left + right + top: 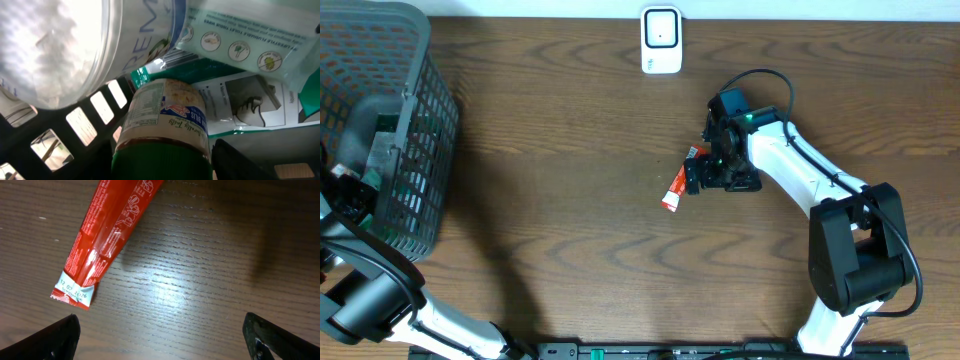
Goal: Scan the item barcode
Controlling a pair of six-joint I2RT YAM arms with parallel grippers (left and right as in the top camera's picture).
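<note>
Far L of bench [570, 250]: black mesh basket [415, 120], L arm [365, 290] reaching up into it from the near edge. L wrist view, inside the basket: big white tub [75, 45] upper L, jar [165, 115] with pale printed label and green lid [160, 162] at centre, lid end nearest the cam. Green-and-white printed packet [250, 65] lies behind and R of the jar, under the tub's edge. Basket wall slots [85, 120] show lower L. Left pincer [165, 172]: 2 dark fingers [240, 162] visible, one on each side of the jar lid; cannot tell if they have closed on it. Mid bench, far edge: white scanner [661, 40], standing alone, well apart from the rest. Nearer and slightly R of that: the item, a red sachet [676, 190], flat on the wood, lying on a slant, lower end to the L. R wrist view shows its crimped white end with a printed date [75, 292] pointing lower L, body running up and R out of frame. Right pincer [160, 340] hangs over the bench with fingers [52, 340] wide apart at the 2 lower corners, nothing between them, only bare wood; sachet end sits just ahead of the L-hand finger, not touching. Overhead: right pincer against the sachet's upper R side. R arm [820, 190], white w/ black joints, runs back to its base at lower R.
</note>
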